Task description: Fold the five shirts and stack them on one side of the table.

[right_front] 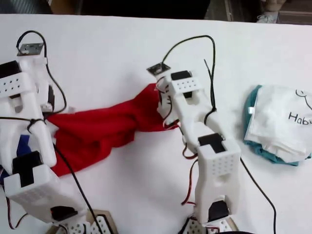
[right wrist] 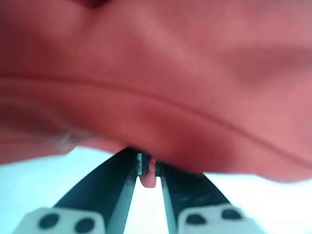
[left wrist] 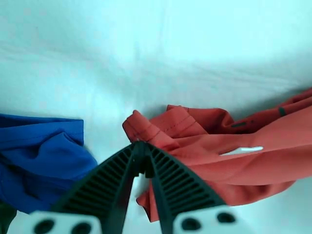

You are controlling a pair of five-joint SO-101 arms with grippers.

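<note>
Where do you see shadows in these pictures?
High view: faint shadows lie on the table beside the red shirt. Left wrist view: the table dims just beside the shirt. Right wrist view: the shirt looks darker by the right claw.

Spread shirt (right_front: pixel 97 131) on table (right_front: pixel 107 53), centre-left, between both arms. Left gripper (left wrist: pixel 141 144) clamped on its left end, right gripper (right wrist: pixel 147 168) on its right end. Bunched shirt (left wrist: pixel 39 156) just left of it. Folded stack (right_front: pixel 280 124) at right edge, well apart.
</note>
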